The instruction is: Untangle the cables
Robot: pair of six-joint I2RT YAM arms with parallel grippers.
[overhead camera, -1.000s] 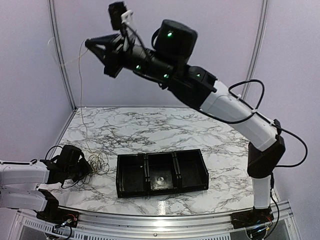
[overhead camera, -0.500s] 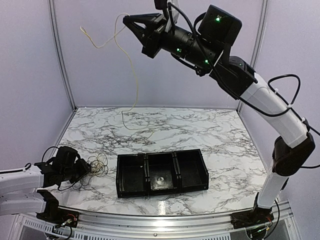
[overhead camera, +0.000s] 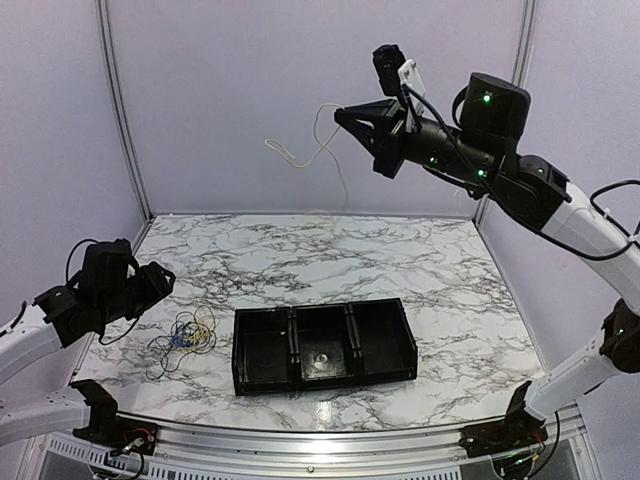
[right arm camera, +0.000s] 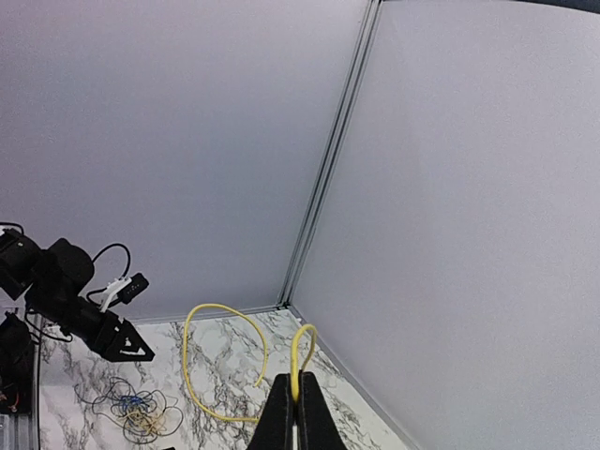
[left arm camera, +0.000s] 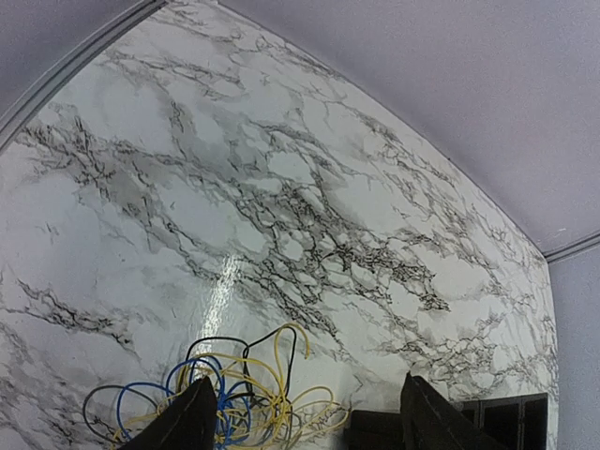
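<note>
Yellow wire point(right arm camera: 221, 307) pinched by right fingers point(right arm camera: 280, 424), left fingers point(left arm camera: 192, 422) spread above tangled thin coils point(left arm camera: 239, 405), glossy marble tabletop point(left arm camera: 281, 187)

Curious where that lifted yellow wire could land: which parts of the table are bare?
The table is bare behind the black tray and right of it. The near-left is crowded: the cable tangle lies there.

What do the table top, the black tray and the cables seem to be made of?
Table top: likely marble-print laminate, glossy; veins and a bright reflection show.
Black tray: probably moulded plastic, faint sheen inside.
Cables: seemingly plastic-coated wire, yellow, blue and black, holding springy loops.
</note>
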